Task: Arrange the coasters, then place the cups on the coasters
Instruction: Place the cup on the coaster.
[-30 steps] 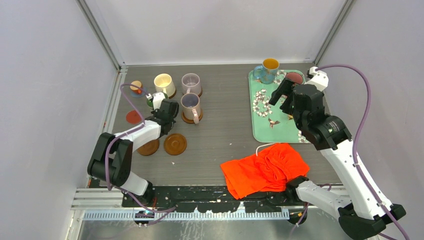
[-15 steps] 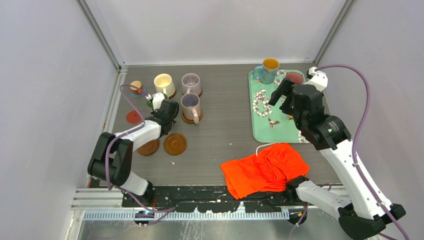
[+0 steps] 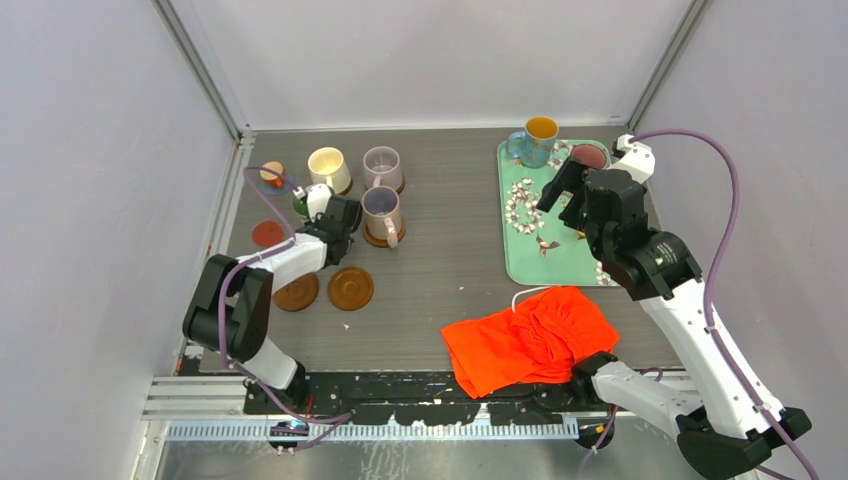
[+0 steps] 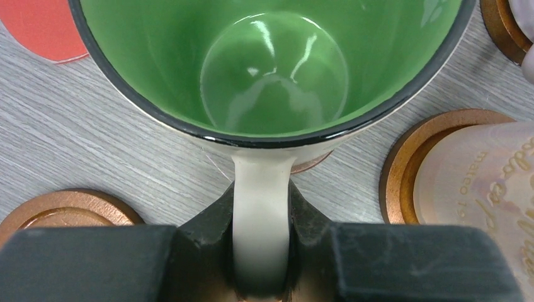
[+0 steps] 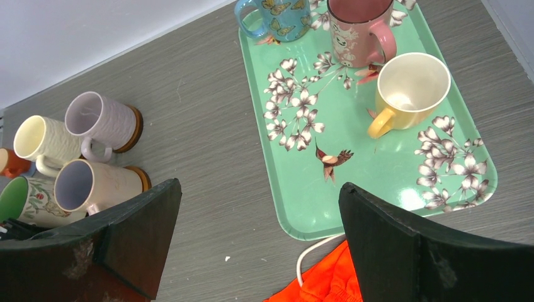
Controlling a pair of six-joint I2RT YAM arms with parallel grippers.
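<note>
On my screen the left tool was clamped shut on the white handle of the green-lined mug, with one finger pressed to each side of it. In the overhead view that mug sat on the left part of the desk, between the red coaster and the cream mug. A sliver of brown rim showed under its base (I could not tell whether the mug rested on it or hung just above).

Just beside it to the right stood the near lilac mug on a brown coaster. The far lilac mug stood behind that one, also on a brown coaster. The tiny orange cup stood on the blue coaster in the far left corner. Nearer the arm bases lay a bare brown coaster. A second bare coaster lay beside it, partly under the left arm.

The right tool hovered with its jaws spread wide and held nothing. It hung over the teal tray on the right side of the desk. Three cups were on the tray. The blue butterfly mug was at the far edge, with the pink mug next to it. The yellow-handled mug stood closer to the middle, lying apart from the tool's fingers. An orange cloth lay crumpled just beside the tray's near edge.
</note>
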